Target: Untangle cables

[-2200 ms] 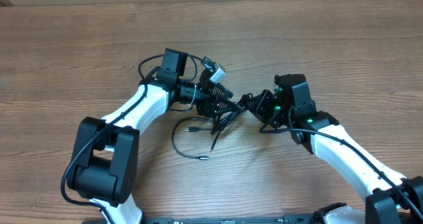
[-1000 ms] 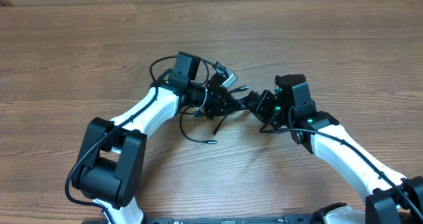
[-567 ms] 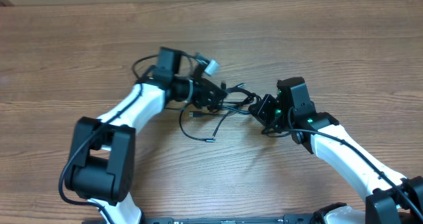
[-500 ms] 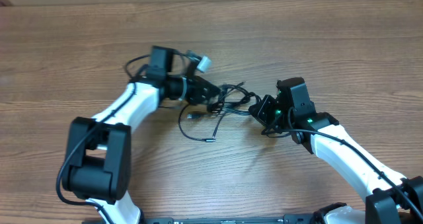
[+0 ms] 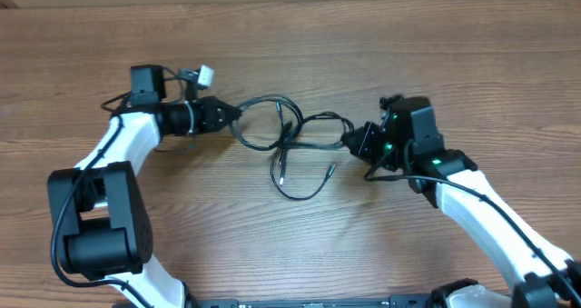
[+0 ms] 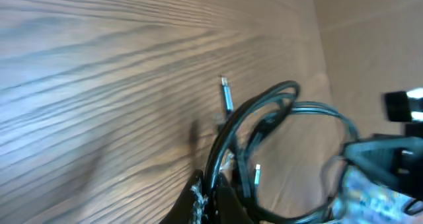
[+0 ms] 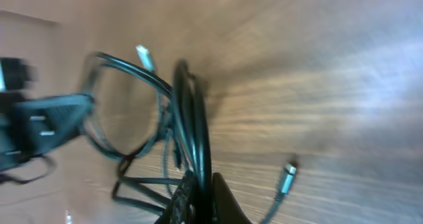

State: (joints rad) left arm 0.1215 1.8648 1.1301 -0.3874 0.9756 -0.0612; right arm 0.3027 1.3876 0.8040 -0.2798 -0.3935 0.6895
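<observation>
Looks like the spreading step: pulling the cables [image 5: 292, 144] apart across the table [image 5: 390, 44]. Nearest the arm bases, note 1 slack loop sagging toward the near edge, with 2 loose plug ends [image 5: 330, 170] lying beside it. Just beyond, note a cluster of crossed loops about midway between the 2 arms, not yet undone. Roughly level with that, drawn out left and right into the 2 grips.

Calls next, as a judgement, for holding 1 side firm and easing the other away slowly, or for letting go and regripping on a single strand nearer the crossing. Risks cinching the crossing tighter if hauled straight apart.

Now the left gripper [image 5: 229, 114]: pressed together on the cables at the left end of the bundle, no gap to speak of. In its wrist view, first the fingertips [image 6: 198, 203] pinching dark strands at the bottom edge, then loops arching away, then a silver-tipped plug [image 6: 227, 95] against the wood farther off.

Likewise the right gripper [image 5: 352, 143]: clamped tight on the cables at the right end. In its wrist view, first the pinch at the bottom edge, then strands rising steeply, then a pale connector [image 7: 143, 54] out at the far loop. Cannot tell how many strands in either grip.
</observation>
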